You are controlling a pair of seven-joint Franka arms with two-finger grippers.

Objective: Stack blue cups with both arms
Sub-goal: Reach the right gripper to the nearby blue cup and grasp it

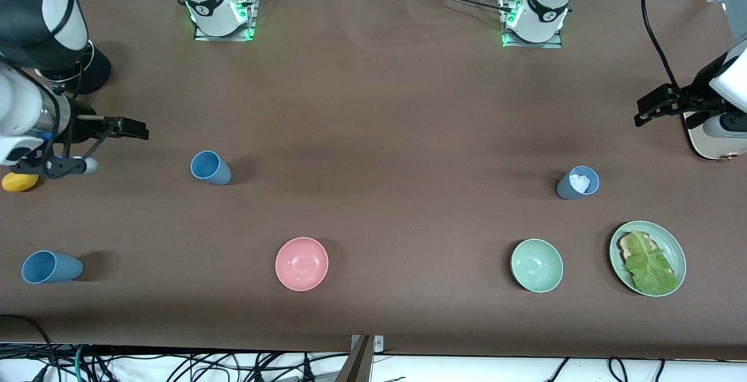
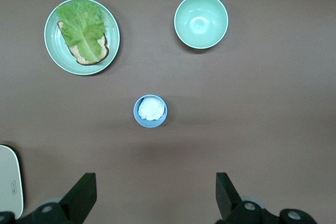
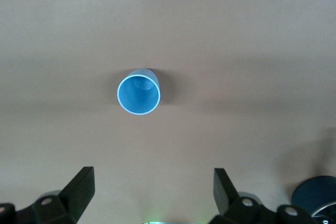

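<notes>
Left claw was hanging up in the air at the left arm's end of the table, fingers spread wide with nothing between them. In its wrist view it looked straight down on one blue cup that had something white and crumpled sitting inside. That cup stood upright, and the pale green bowl and the green plate with a slice of bread and a lettuce leaf on it were both nearer the front camera than the cup. A white device with a rounded corner sat right at the table's edge under the left arm.

Right claw was the same story at the right arm's end: up in the air, fingers apart, holding nothing. Its wrist camera looked down on a second blue cup, which was empty and upright. In the front view that cup stood well apart from the first one.

A third blue cup sat nearer the front camera at the right arm's end, close to the table's edge; I couldn't tell if it was upright or tipped over. The pink bowl was roughly level with it, more toward the middle of the table. There was also a yellow thing peeking out under the right arm, couldn't make out what it was.
</notes>
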